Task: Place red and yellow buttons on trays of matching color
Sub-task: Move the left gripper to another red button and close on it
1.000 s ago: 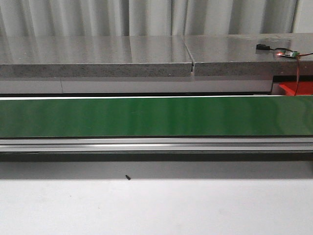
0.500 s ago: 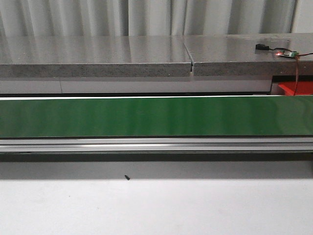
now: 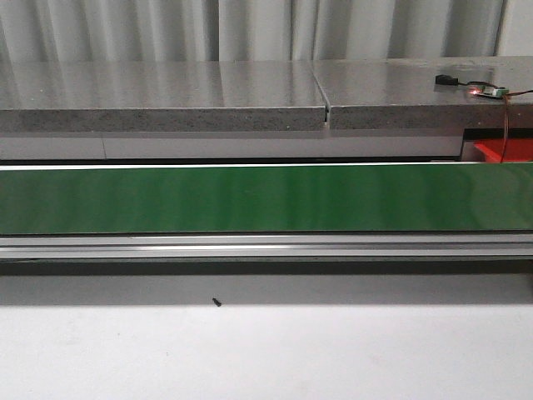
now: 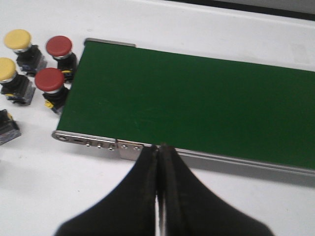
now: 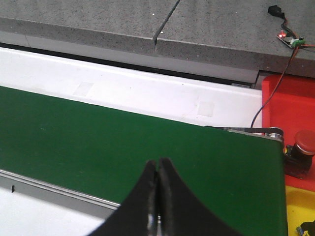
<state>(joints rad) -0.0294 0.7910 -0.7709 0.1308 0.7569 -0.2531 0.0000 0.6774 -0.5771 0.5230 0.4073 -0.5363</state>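
- Two claws face you, both clenched on nothing: the left claw [image 4: 157,169] has its black fingers pressed tip to tip above the near metal rail of the green conveyor belt [image 4: 197,103], and the right claw [image 5: 156,182] is pinched the same way over the belt's other end.
- Beside the left claw's end of the belt you have two red buttons, one [image 4: 59,46] just behind the other [image 4: 49,80], both close against the belt's edge on the white tabletop [image 4: 59,187].
- Two yellow buttons sit a little farther out, one [image 4: 17,39] behind the other [image 4: 7,70]; a further dark button body at the picture's edge is cut off, colour not clear.
- Near the right claw, past the belt's end, you see the red tray [image 5: 288,105] with one red button [image 5: 304,141] on it, and a yellow tray [image 5: 300,209] just beside it.
- In the front view, the belt [image 3: 266,198] runs bare across the frame, with only a corner of the red tray [image 3: 508,152] showing.
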